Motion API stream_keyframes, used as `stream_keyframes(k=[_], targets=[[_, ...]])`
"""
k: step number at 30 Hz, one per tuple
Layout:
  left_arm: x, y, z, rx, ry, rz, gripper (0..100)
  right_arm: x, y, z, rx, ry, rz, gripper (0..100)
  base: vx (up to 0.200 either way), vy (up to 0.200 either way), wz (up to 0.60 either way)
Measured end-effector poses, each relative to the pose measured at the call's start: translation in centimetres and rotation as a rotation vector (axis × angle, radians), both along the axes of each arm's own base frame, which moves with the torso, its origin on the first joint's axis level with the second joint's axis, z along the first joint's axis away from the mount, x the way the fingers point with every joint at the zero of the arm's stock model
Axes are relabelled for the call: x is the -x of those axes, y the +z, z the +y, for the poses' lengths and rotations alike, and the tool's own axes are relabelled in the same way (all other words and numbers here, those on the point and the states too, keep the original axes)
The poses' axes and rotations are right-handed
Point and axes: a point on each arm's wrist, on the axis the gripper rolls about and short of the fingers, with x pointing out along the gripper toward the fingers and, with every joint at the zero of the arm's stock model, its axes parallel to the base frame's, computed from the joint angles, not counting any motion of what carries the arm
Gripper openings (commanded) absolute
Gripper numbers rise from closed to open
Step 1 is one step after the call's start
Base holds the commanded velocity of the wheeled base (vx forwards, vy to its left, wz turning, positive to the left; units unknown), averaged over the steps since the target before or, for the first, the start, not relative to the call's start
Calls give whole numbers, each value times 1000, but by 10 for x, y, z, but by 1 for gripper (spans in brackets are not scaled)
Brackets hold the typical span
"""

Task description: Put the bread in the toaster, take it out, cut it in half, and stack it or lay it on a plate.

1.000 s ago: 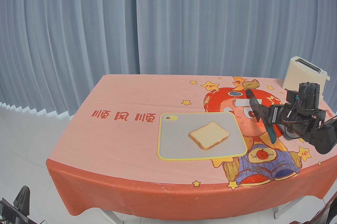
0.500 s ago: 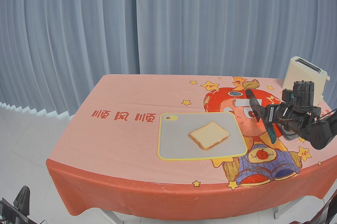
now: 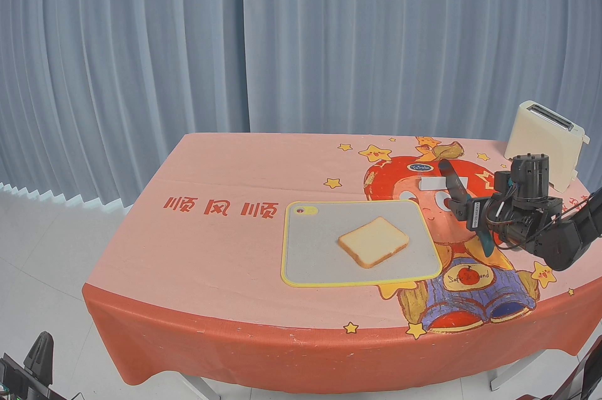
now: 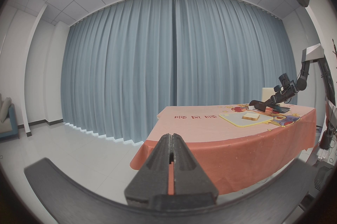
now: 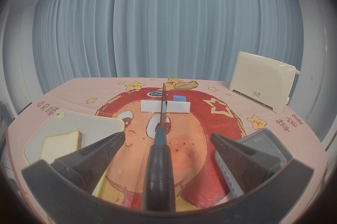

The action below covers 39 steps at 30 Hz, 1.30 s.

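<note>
1. The surface point(image 3: 238, 244) carries all the work, most of it on the right half.
2. The board point(image 3: 313, 251) lies near the front edge, between the red lettering and my right arm.
3. The toaster point(image 3: 545, 138) stands at the far right corner, well apart from the bread. I judge that toasting is done and cutting is the step in hand.
4. The plate point(image 5: 266, 145), grey, sits just beside my right hand on the side away from the board.
5. The bread point(image 3: 374, 241) lies flat near the middle of the board, whole and uncut.
6. The knife point(image 5: 158, 179) lies with its blade across a white rest point(image 5: 179, 106) and its handle toward me.
7. My right hand point(image 5: 166, 137) is spread wide, a finger on each side of the handle. It touches neither side and holds nothing.
8. My left hand point(image 4: 171, 140) is pressed closed on nothing, low and well clear of the surface.
9. Next, I think, I must settle over the handle, close squarely so the blade cannot twist, lift it off the rest, and carry it to the bread.
</note>
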Motion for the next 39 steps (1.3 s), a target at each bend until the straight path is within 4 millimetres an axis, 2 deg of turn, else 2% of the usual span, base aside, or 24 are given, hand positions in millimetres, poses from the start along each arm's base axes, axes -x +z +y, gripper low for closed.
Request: stream_keyframes(k=[10,11,26,39], targets=[[0,0,0,0,-1,0,0,-2,-7,3,6,8,21,100,0,0,0],[0,0,0,0,0,0,0,-2,-7,3,7,9,22,0,0,0,0],[0,0,0,0,-1,0,0,0,-5,4,4,12,16,0,0,0,0],[0,0,0,0,-1,0,0,3,11,4,-12,13,-36,0,0,0,0]])
